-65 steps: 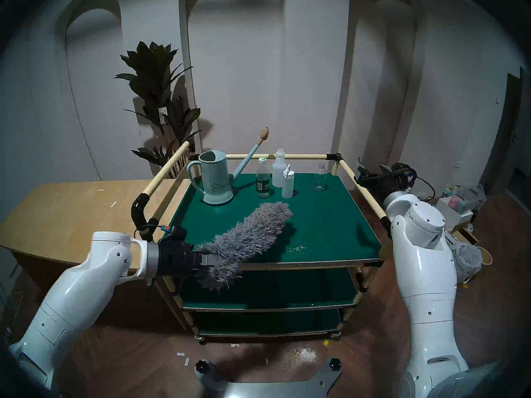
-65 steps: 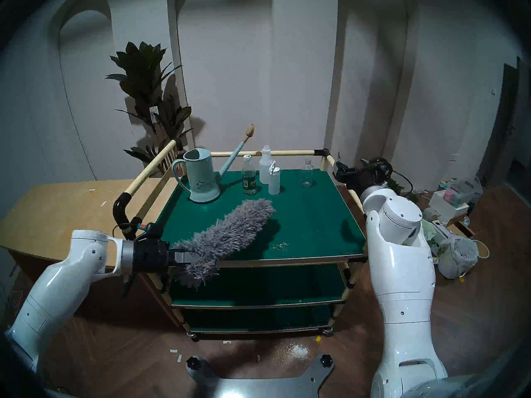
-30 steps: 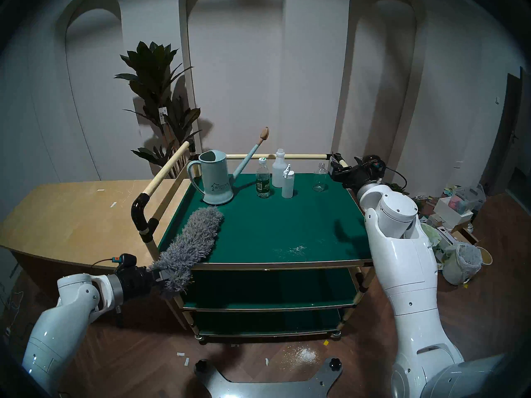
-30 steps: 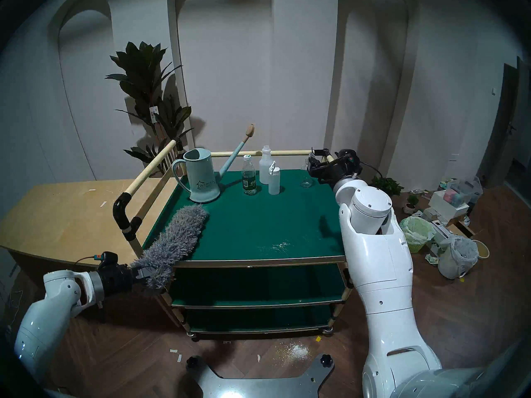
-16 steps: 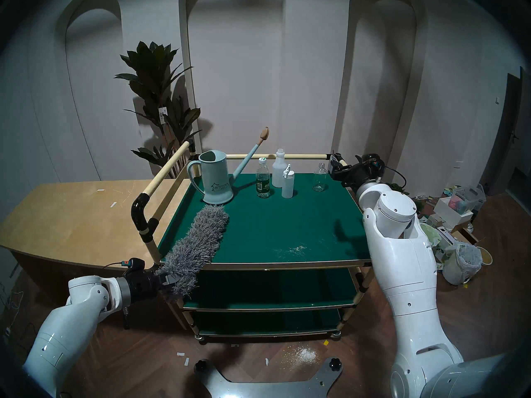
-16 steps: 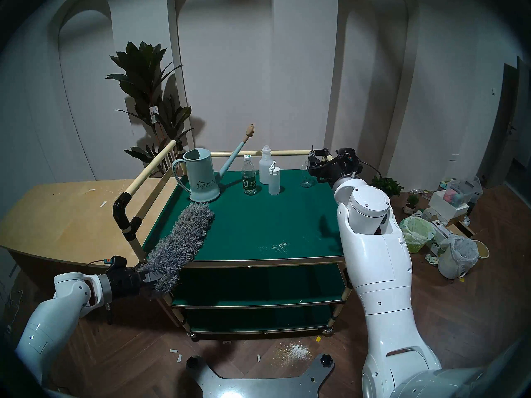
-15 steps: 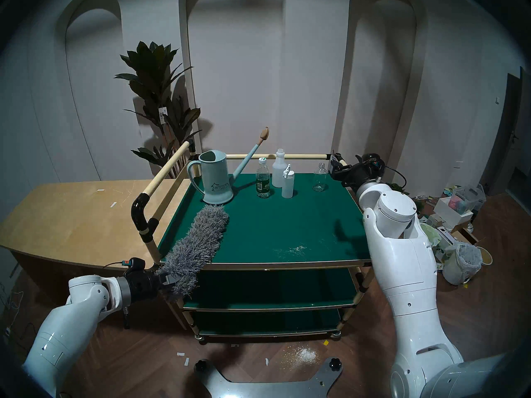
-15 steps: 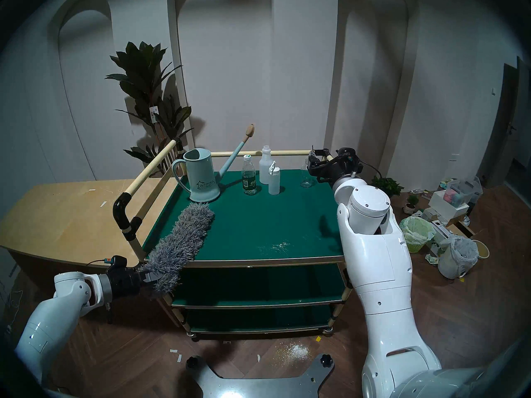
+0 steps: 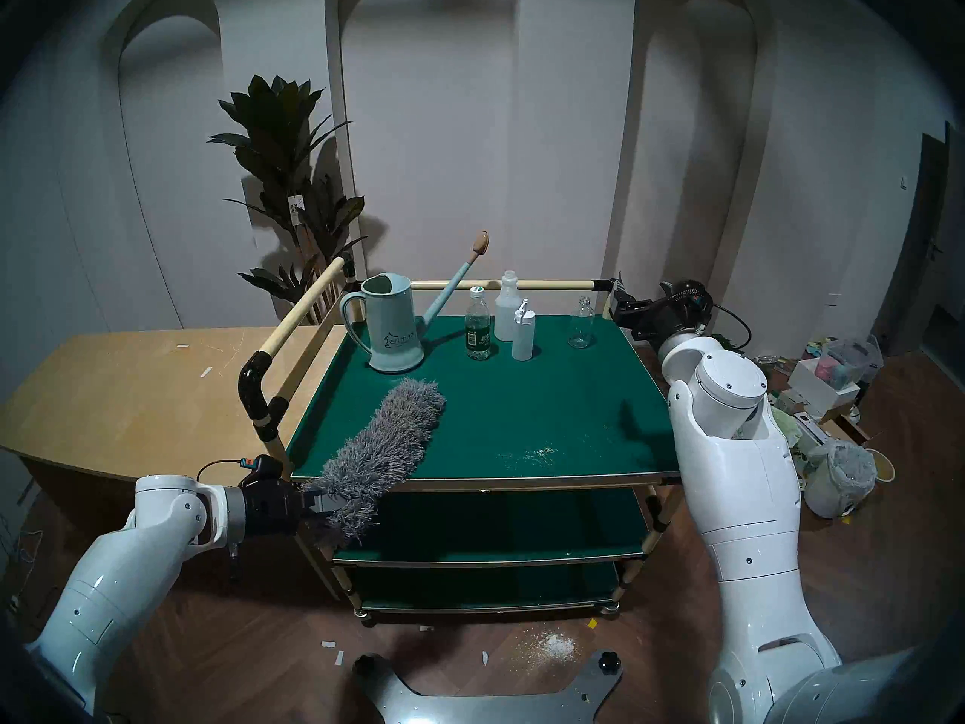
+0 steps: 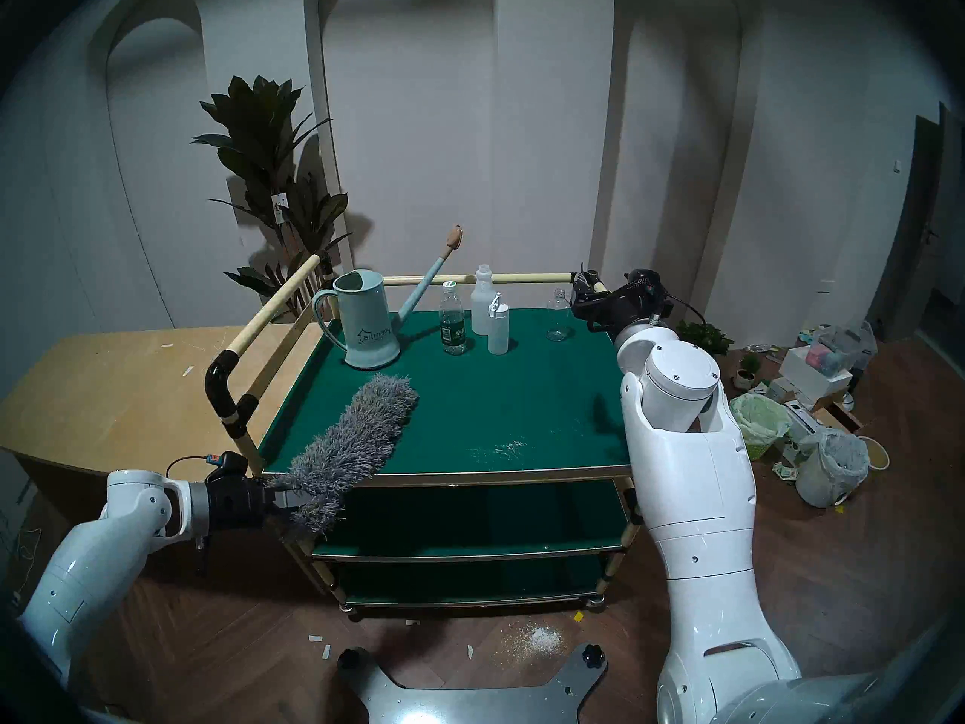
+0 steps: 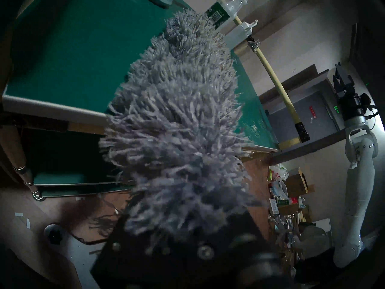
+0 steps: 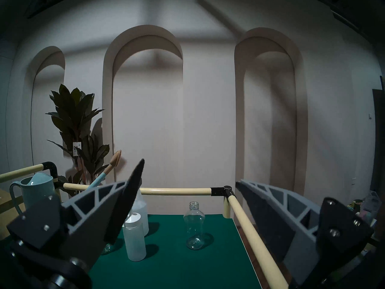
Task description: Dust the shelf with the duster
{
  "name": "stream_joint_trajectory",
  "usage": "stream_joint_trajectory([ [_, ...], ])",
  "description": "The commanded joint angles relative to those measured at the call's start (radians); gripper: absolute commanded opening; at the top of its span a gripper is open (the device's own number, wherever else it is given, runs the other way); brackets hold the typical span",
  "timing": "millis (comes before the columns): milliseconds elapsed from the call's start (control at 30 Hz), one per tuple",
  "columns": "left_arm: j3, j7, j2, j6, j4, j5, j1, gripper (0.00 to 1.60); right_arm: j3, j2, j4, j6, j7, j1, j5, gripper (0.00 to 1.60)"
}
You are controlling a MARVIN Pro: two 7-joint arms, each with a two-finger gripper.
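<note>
The grey fluffy duster [image 9: 384, 443] lies slantwise over the front left part of the shelf [image 9: 522, 404], its tip pointing to the far right and its near end hanging over the front edge. My left gripper [image 9: 321, 503] is shut on the duster's near end, just in front of the cart's front left corner. In the left wrist view the duster [image 11: 177, 115] fills the middle and hides the fingers. Pale crumbs [image 9: 527, 454] lie on the shelf near its front edge, to the right of the duster. My right gripper [image 12: 189, 171] hangs open and empty over the cart's right rail [image 12: 250, 230] near the far right corner.
At the back of the shelf stand a pale blue watering can [image 9: 394, 326], a green-labelled bottle [image 9: 478, 331], two white bottles [image 9: 514, 320] and a clear glass bottle [image 9: 580, 323]. A wooden counter [image 9: 130, 383] adjoins the cart's left. Bags and boxes [image 9: 835, 446] litter the floor on the right.
Over the last second my left arm has moved right and the duster has swept from the shelf's left edge toward the middle. My right gripper has drifted a little to the right.
</note>
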Motion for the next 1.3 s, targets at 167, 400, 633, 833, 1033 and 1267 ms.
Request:
stream_joint_trajectory([
  [167, 0.067, 0.041, -0.021, 0.073, -0.012, 0.005, -0.156, 0.0, 0.062, 0.015, -0.065, -0.007, -0.004, -0.031, 0.026, 1.6],
  [400, 0.125, 0.077, -0.068, 0.102, -0.026, 0.015, -0.22, 0.0, 0.102, 0.025, -0.087, -0.007, -0.01, -0.052, 0.044, 1.6],
  [633, 0.2, 0.093, -0.113, 0.124, -0.021, 0.028, -0.282, 0.0, 0.141, 0.038, -0.097, -0.006, -0.009, -0.064, 0.063, 1.6],
  [833, 0.275, 0.1, -0.161, 0.124, -0.014, 0.046, -0.352, 0.0, 0.188, 0.053, -0.097, -0.004, -0.002, -0.076, 0.083, 1.6],
  [1033, 0.321, 0.102, -0.193, 0.124, -0.002, 0.063, -0.397, 0.0, 0.225, 0.064, -0.087, -0.004, 0.007, -0.079, 0.099, 1.6],
  [1267, 0.414, 0.098, -0.26, 0.124, 0.029, 0.086, -0.477, 0.0, 0.281, 0.084, -0.06, -0.005, 0.024, -0.076, 0.122, 1.6],
])
